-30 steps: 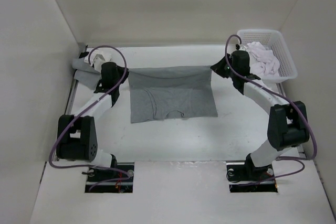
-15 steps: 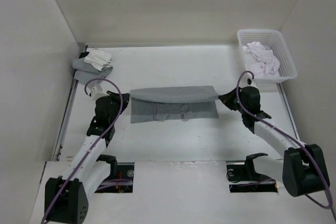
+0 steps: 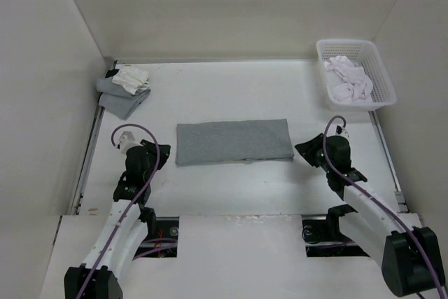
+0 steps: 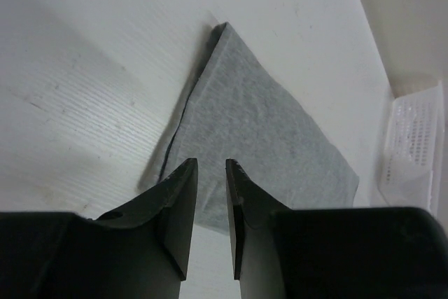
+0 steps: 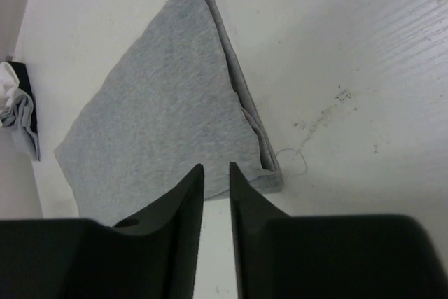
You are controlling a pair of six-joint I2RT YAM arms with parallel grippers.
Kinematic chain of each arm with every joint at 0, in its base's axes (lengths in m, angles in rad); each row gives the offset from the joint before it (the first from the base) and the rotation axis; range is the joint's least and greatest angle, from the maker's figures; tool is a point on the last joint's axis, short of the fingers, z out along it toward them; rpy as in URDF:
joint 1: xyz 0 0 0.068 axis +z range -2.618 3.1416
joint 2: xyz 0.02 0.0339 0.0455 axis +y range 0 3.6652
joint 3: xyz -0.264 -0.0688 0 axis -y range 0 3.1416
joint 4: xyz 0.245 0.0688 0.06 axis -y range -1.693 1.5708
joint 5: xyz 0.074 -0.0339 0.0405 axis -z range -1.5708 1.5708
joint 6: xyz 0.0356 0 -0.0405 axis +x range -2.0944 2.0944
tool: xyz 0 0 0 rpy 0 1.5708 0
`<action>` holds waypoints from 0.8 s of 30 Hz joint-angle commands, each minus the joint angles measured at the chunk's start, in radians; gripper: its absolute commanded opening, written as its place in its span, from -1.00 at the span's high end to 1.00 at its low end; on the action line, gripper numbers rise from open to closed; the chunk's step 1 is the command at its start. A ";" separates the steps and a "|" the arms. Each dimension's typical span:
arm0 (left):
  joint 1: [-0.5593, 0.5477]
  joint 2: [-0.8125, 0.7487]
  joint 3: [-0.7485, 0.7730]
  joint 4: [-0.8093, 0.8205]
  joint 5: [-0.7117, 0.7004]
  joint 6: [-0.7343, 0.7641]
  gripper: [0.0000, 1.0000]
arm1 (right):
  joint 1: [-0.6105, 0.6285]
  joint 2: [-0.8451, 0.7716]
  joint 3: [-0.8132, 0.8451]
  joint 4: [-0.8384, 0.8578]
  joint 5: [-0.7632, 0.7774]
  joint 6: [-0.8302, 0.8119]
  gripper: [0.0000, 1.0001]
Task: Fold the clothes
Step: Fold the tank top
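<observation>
At T-shirt [image 3: 234, 141] ends: let go, backed off; left gripper [image 4: 211, 164], right gripper [image 5: 216, 167] jaws narrowly apart, empty. Laid fold flat; crosswise fold likely next.

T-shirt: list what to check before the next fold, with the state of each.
1. T-shirt lies flat in one folded strip: ok.
2. Left claw has jaws apart with nothing between them: ok.
3. Right claw has jaws apart with nothing between them: ok.
4. Layers flush at the edges: not ok, lower layers peek out along one end in the right wrist view.
5. Basket and pile lie apart from the T-shirt: ok.
</observation>
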 commanded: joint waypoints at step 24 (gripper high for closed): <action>-0.176 0.742 0.060 0.505 -0.029 -0.040 0.58 | 0.067 0.436 0.151 0.224 0.021 -0.022 0.05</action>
